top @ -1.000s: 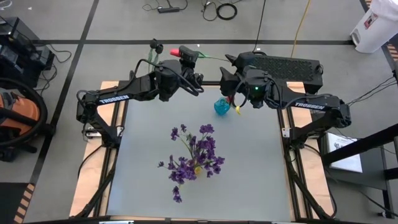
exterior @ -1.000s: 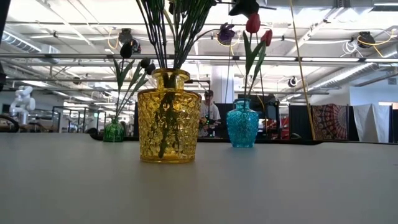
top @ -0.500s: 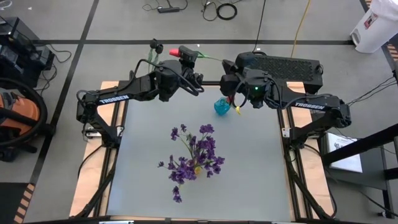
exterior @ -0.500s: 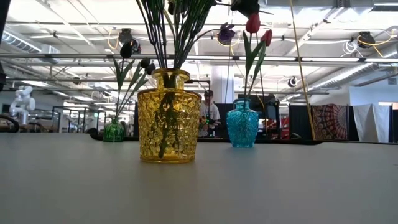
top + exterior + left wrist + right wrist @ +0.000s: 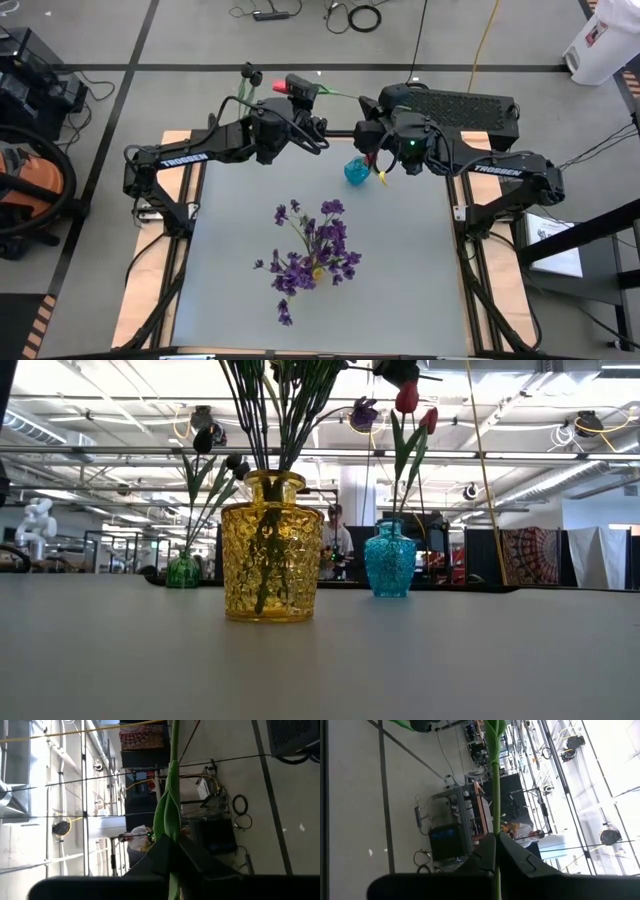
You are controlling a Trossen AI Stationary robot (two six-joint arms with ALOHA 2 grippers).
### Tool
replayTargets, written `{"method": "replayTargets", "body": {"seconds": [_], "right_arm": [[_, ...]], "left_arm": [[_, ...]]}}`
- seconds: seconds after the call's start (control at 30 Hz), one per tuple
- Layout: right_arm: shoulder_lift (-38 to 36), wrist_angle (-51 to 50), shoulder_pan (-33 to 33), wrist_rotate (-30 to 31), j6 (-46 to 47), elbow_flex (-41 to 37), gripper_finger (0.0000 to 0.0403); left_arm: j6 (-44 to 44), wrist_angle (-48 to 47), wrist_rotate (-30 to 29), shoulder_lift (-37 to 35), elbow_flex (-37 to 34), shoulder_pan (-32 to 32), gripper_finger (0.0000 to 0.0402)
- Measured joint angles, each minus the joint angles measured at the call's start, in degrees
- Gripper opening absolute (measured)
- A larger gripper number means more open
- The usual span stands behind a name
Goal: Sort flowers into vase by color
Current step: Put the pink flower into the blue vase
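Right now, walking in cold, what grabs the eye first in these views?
The purple flowers spread over the middle of the table, standing in the yellow vase that dominates the low view. Behind it, both arms meet at the far edge over the blue vase: the left gripper and right gripper are each shut on a green stem, with a red tulip sticking out beyond the table.

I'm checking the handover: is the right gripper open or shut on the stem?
Shut. In the right wrist view the right gripper's dark fingers meet around the thin green stem, with no gap showing.
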Motion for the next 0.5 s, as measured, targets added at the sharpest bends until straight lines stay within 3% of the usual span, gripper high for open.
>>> {"method": "replayTargets", "body": {"seconds": [0.23, 0.37, 0.5], "right_arm": [[-0.04, -0.29, -0.07, 2.02, -0.20, 0.00, 0.0001], [-0.04, -0.27, -0.42, 4.96, -1.70, 0.00, 0.0001], [-0.33, -0.13, -0.76, 5.05, -1.73, 0.00, 0.0000]], "left_arm": [[0.43, -0.66, -2.05, -0.02, 0.00, -1.47, 0.0094], [1.55, 3.42, -6.32, -0.02, 0.00, -1.84, 0.0132], [5.31, 7.63, -10.95, -0.50, 0.00, -1.71, 0.0146]]}}
